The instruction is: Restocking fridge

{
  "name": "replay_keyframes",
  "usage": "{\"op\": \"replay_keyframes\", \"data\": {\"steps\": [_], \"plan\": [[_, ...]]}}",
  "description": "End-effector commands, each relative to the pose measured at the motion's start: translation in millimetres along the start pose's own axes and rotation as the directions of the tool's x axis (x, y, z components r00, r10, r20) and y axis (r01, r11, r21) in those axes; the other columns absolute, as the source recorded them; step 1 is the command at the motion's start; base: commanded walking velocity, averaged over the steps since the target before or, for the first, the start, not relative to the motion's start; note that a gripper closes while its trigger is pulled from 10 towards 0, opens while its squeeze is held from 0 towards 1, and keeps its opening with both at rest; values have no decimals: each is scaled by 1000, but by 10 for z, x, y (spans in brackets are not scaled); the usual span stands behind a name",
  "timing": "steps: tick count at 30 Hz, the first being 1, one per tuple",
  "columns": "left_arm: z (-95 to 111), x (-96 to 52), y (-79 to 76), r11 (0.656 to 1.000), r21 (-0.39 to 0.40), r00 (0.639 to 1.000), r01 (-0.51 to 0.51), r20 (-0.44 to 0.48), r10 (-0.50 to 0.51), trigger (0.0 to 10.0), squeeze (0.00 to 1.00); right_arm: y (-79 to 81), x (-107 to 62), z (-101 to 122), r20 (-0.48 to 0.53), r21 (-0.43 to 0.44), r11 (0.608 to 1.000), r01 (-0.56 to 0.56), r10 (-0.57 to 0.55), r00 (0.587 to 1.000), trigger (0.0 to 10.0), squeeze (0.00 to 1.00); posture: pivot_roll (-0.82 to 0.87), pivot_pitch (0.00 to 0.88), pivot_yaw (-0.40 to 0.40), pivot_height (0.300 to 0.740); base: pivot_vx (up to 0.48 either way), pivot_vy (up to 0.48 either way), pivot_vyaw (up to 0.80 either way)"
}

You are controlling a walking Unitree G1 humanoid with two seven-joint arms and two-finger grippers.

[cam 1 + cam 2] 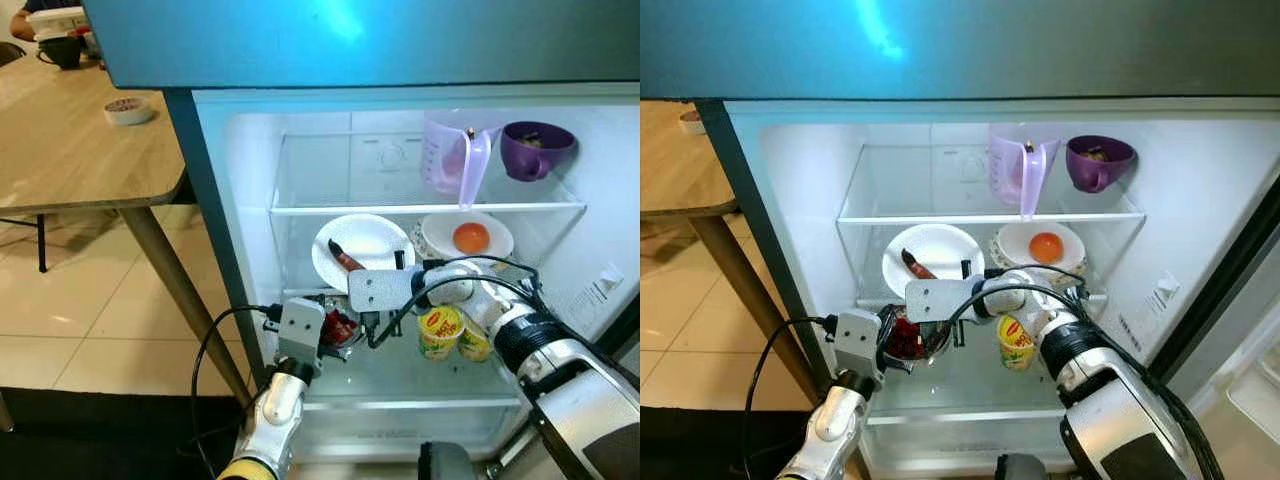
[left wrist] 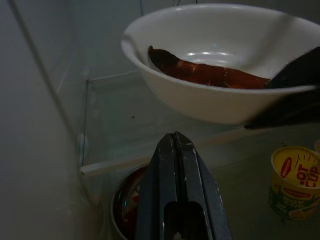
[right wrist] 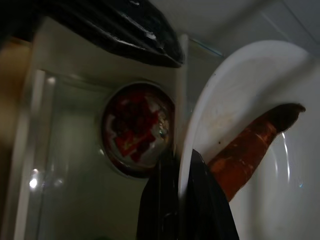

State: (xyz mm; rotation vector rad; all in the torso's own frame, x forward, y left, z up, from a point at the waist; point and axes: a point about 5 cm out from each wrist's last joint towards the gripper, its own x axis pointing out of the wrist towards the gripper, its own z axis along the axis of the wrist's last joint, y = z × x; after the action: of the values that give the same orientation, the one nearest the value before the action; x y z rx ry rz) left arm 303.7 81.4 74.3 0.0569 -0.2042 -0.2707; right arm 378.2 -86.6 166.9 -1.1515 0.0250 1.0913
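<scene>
- Our right gripper (image 3: 182,200) pinches the rim of the white bowl (image 1: 368,243), one finger inside, one outside, holding it tilted over the middle fridge (image 1: 240,200) shelf.
- Our left gripper (image 2: 176,165), fingers pressed together on nothing, hovers just near of the steel bowl (image 3: 136,127) at the lower shelf's left.
- We judge the white bowl stiff, glazed, slippery and breakable; its rim is the sensible hold.
- A long reddish-brown sweet potato lies loose inside and could slide.
- Yellow cups (image 1: 440,331) stand to the right.
</scene>
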Motion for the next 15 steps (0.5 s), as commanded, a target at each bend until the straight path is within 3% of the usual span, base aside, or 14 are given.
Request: {"op": "replay_keyframes", "data": {"steps": [1, 4, 15], "plan": [[-42, -29, 7, 1000, -10, 1000, -9, -25, 9, 10000, 0, -75, 12, 45, -6, -11, 999, 36, -36, 999, 10000, 0, -69, 0, 1, 516, 0, 0, 0], [-69, -46, -3, 1000, -13, 999, -10, -40, 9, 10000, 0, -105, 103, 129, 4, 15, 995, 94, -94, 996, 10000, 0, -68, 0, -1, 516, 0, 0, 0], [-56, -66, -15, 1000, -21, 999, -19, -32, 18, 10000, 0, -141, 218, 212, -43, 53, 992, 118, -116, 992, 10000, 0, -58, 0, -9, 516, 0, 0, 0]]}}
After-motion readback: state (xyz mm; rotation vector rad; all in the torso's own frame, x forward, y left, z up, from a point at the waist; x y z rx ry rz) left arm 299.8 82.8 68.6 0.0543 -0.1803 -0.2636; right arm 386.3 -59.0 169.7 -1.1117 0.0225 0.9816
